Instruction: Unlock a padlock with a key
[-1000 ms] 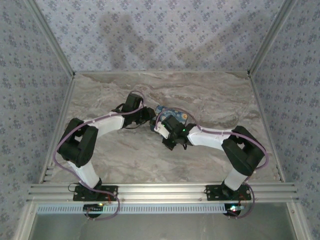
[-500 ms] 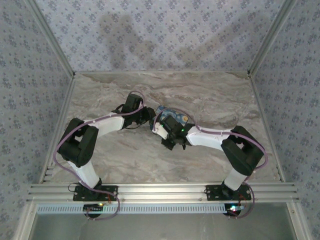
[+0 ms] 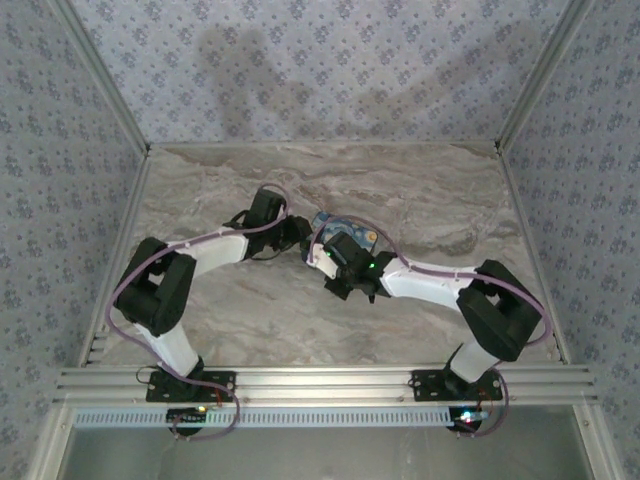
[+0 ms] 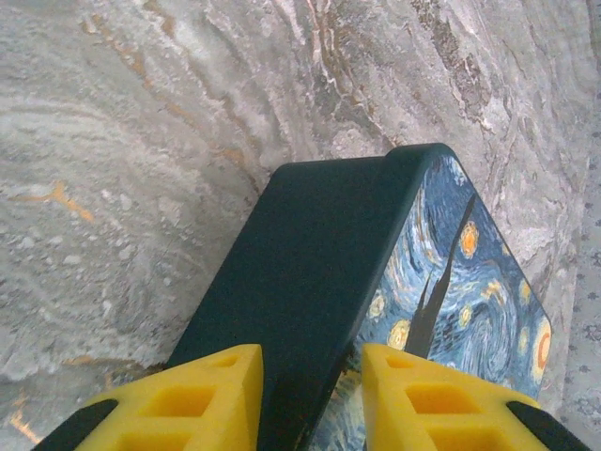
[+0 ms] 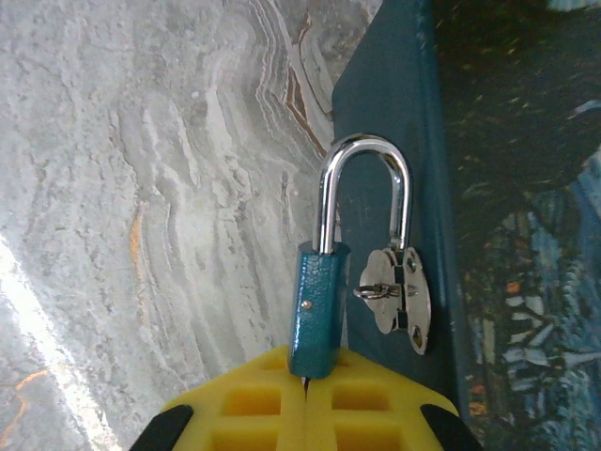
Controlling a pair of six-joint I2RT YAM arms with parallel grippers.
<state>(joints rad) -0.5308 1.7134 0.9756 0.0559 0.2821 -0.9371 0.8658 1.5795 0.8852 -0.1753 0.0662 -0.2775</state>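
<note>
The padlock (image 5: 317, 310) is a small blue-bodied lock. Its silver shackle (image 5: 364, 178) stands raised, with one leg free of the body and passing down to the hasp (image 5: 399, 296) on the dark side of the box (image 5: 394, 113). My right gripper (image 5: 305, 378) is shut just under the lock, and a thin sliver of key (image 5: 304, 380) runs from between its fingers into the lock's base. My left gripper (image 4: 312, 376) straddles the other end of the starry-print box (image 4: 319, 272), one yellow finger (image 4: 188, 399) by the dark side and one on the painted lid. From above, both grippers (image 3: 297, 236) (image 3: 335, 256) meet at the box (image 3: 348, 226).
The marble tabletop (image 3: 220, 320) stretches out around the box, walled in by patterned panels on three sides. An aluminium rail (image 3: 320, 380) runs along the near edge by the arm bases.
The right arm's elbow has swung outward to the right and its wrist has shifted slightly toward the near side. The left arm and the box stay put.
</note>
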